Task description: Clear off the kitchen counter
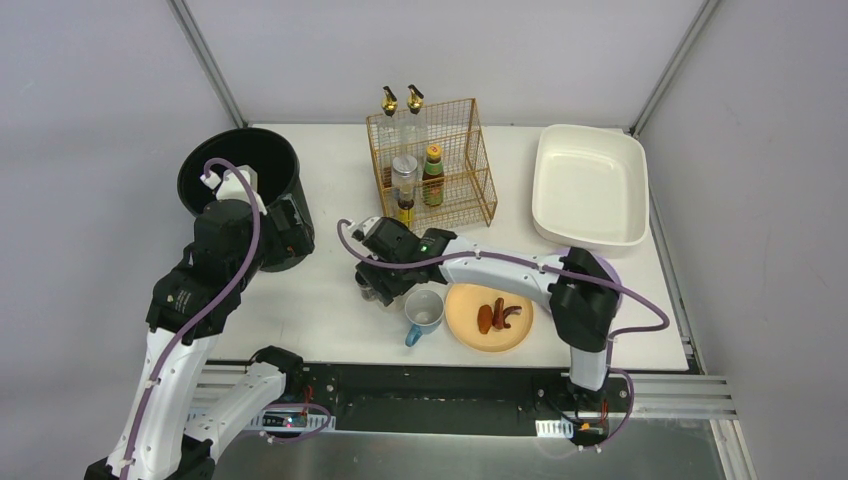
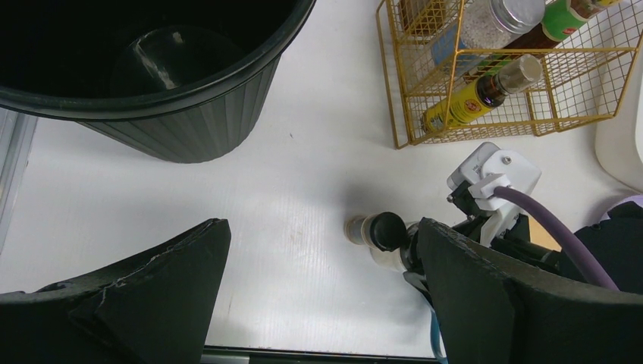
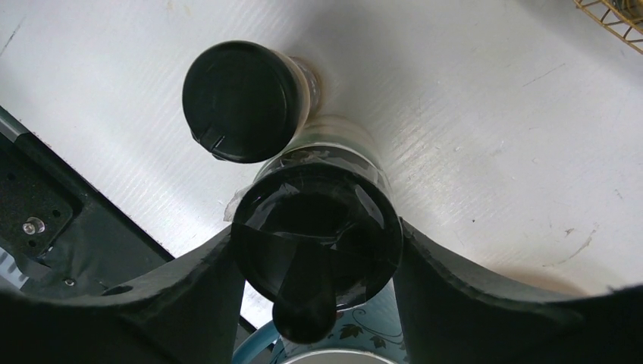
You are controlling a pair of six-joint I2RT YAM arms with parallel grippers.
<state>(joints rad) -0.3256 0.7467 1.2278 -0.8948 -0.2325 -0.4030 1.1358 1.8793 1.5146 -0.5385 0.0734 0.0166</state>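
One black-capped shaker [image 3: 315, 220] sits clamped in the right gripper [image 3: 315, 246] near the mug on the kitchen counter [image 1: 305, 312]; left gripper [image 2: 322, 227] gapes wide, empty.

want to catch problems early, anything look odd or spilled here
Nothing looks spilled. One oddity: the jar in the right pincer has a lid patched with wrinkled black tape, unlike the smooth-capped shaker beside it.

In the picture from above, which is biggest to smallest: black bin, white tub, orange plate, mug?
1. white tub and black bin: they look about alike, and the left arm hides part of the bin.
2. orange plate
3. mug
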